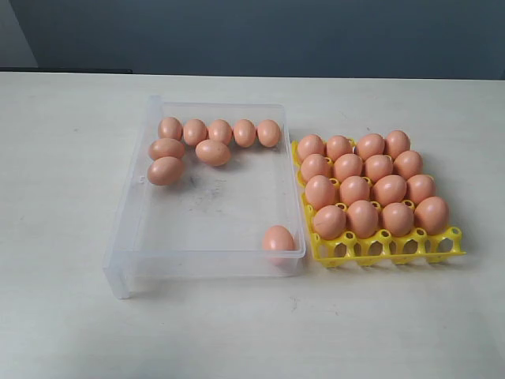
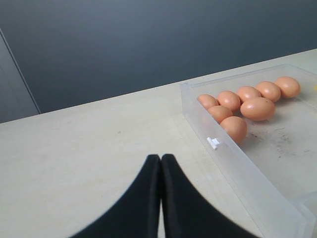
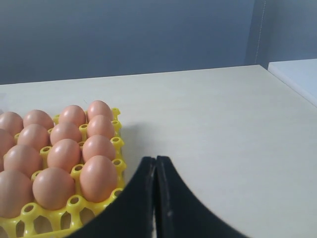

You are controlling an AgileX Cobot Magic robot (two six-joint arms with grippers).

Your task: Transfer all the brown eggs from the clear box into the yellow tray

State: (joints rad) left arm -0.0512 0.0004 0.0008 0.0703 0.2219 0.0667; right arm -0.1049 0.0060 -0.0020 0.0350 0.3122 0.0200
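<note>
The clear box lies left of the yellow tray. Several brown eggs cluster at the box's far end, and one egg sits alone in its near right corner. Several more eggs fill the tray's cups; its front row stands vacant. Neither arm shows in the exterior view. My left gripper is shut on nothing, over bare table beside the box, whose eggs show. My right gripper is shut and holds nothing, just beside the tray and its eggs.
A pale tabletop spreads around the box and tray, with a dark blue wall behind. In the right wrist view a white ledge runs past the table's corner.
</note>
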